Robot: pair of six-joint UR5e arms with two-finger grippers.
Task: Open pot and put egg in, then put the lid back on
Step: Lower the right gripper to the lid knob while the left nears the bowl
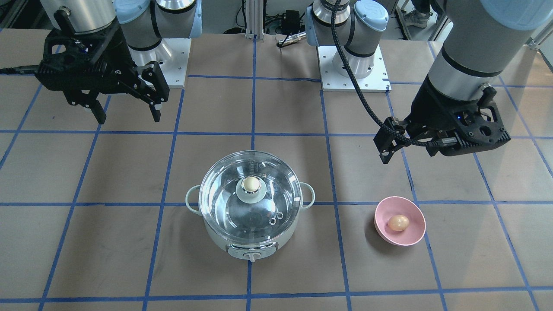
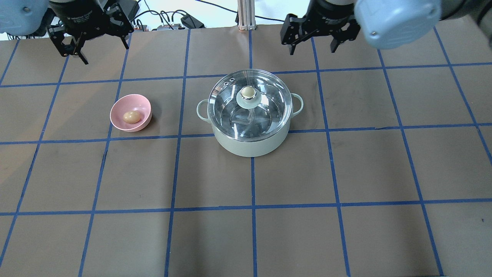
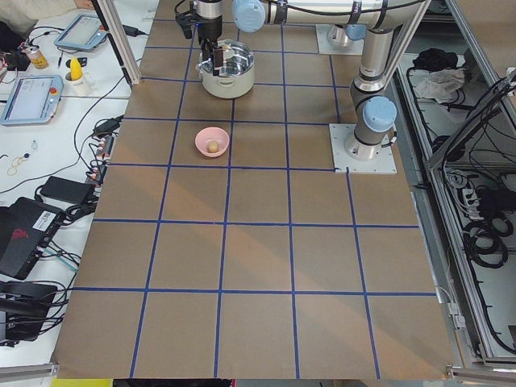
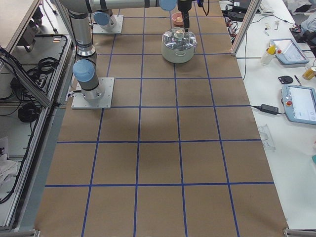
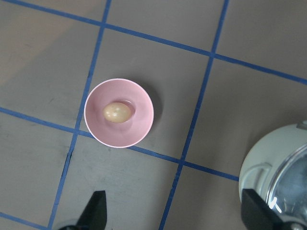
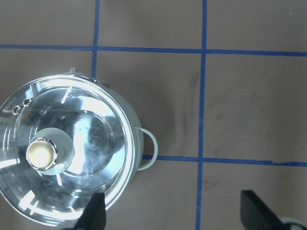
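The pale mint pot stands mid-table with its glass lid on and the cream knob at the centre; it also shows in the front view. The tan egg lies in a small pink bowl, to the pot's left in the overhead view. My left gripper is open and empty, high above the table; its wrist view shows the egg below. My right gripper is open and empty, high beside the pot; its wrist view shows the lid.
The table is brown with a grid of blue tape lines. Both arm bases stand at the robot's side of the table. Laptops and cables lie on side benches off the table.
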